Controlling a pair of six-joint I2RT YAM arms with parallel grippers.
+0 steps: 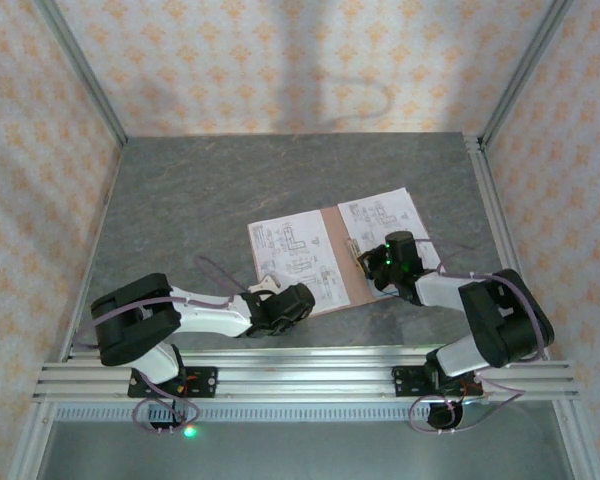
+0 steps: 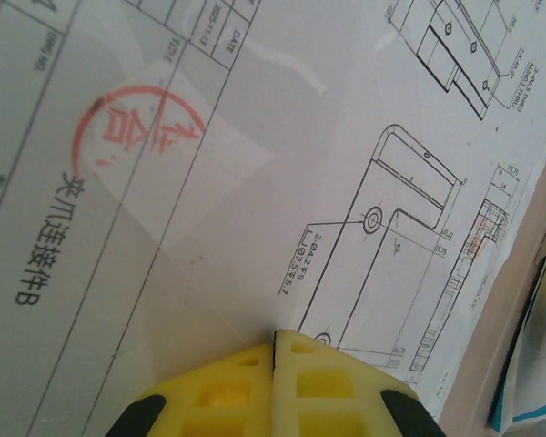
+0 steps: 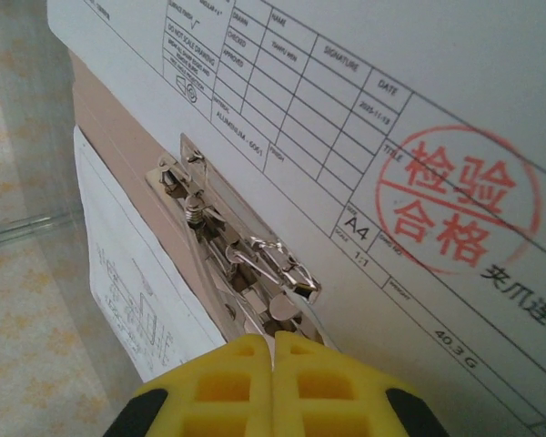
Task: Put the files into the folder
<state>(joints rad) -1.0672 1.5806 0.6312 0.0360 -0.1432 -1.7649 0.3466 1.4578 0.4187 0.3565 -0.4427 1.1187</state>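
Observation:
The pinkish-brown folder point(image 1: 334, 258) lies open in the middle of the table, with white printed files on both halves: one sheet point(image 1: 290, 250) on the left, another point(image 1: 382, 215) on the right. My left gripper point(image 1: 302, 300) is shut, its yellow tips point(image 2: 275, 335) down on the left sheet point(image 2: 255, 137) of line drawings. My right gripper point(image 1: 378, 262) is also shut, its tips point(image 3: 273, 337) at the near end of the folder's metal clip point(image 3: 246, 259). A red-stamped sheet point(image 3: 364, 118) lies right of the clip, over the folder point(image 3: 96, 109). A teal-blue corner point(image 2: 525, 416) peeks in low at the right.
The grey table point(image 1: 200, 200) is walled by patterned panels with metal frame posts point(image 1: 80, 70). An aluminium rail point(image 1: 300, 378) runs along the near edge under both arm bases. A printed sheet point(image 3: 118, 273) lies on the folder's left half in the right wrist view.

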